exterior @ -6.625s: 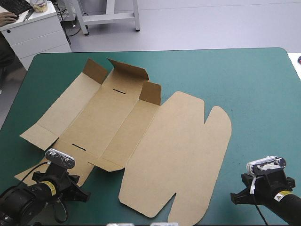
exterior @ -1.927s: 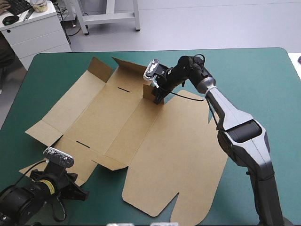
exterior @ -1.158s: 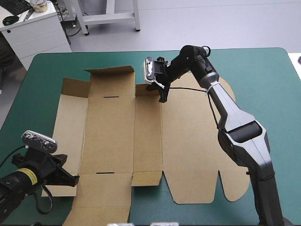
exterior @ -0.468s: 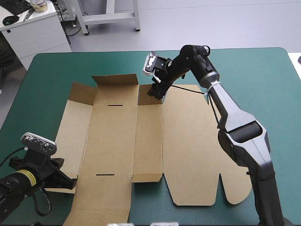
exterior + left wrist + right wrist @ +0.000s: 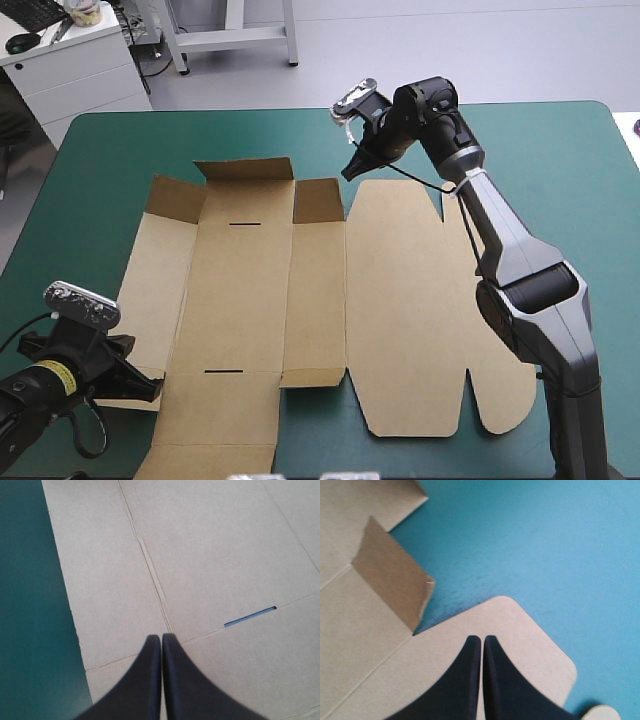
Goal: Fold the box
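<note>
I see flat brown cardboard box sheet [image 5: 310, 290], L gripper [image 5: 161, 637] closed over near-left panel. R gripper [image 5: 481, 638] closed too, above far lid corner.

no text, number, brand or sign can be read in any view. a small yellow label [image 5: 62, 375] on the left arm's black wrist carries marks too small to make out. the flat brown cardboard box [image 5: 400, 300] on the teal-green surface [image 5: 560, 180] shows only plain board wherever it is seen.
</note>
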You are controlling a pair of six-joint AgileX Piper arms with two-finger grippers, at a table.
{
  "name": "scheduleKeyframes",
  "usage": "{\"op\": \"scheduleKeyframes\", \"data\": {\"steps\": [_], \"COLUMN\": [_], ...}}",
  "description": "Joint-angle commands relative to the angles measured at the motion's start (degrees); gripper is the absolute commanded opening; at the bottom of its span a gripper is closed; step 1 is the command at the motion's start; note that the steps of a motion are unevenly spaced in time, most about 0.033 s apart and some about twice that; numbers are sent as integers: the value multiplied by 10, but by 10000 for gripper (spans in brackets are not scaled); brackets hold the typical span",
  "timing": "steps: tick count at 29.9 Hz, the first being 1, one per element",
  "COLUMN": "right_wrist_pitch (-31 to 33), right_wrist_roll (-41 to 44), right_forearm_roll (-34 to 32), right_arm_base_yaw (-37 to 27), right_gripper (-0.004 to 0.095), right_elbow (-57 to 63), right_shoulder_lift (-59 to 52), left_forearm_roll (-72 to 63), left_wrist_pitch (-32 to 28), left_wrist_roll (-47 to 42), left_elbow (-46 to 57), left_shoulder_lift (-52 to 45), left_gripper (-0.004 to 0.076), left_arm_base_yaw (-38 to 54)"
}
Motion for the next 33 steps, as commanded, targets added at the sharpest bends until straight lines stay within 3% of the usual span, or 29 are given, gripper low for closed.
{"op": "scheduleKeyframes", "data": {"steps": [1, 8, 13, 22, 33], "right_wrist_pitch": [5, 5, 6, 6, -20], "right_wrist_roll": [67, 95, 92, 92, 94], "right_forearm_roll": [-54, -68, -145, -14, 11], "right_arm_base_yaw": [-3, -3, -11, -109, -145], "right_gripper": [-20, -20, -20, -20, -20], "right_elbow": [-17, 0, 59, 265, 601], "right_shoulder_lift": [-68, -139, -219, -381, -582], "left_forearm_roll": [9, 9, 12, 12, 9], "left_wrist_pitch": [-29, -27, -27, -28, -49], "left_wrist_roll": [-6, -6, -6, -6, -6], "left_elbow": [-18, -18, -18, -18, -18], "left_shoulder_lift": [2, 2, 2, 2, 2], "left_gripper": [-10, -10, -10, -10, -10], "left_arm_base_yaw": [-3, -3, -3, -3, -3]}}
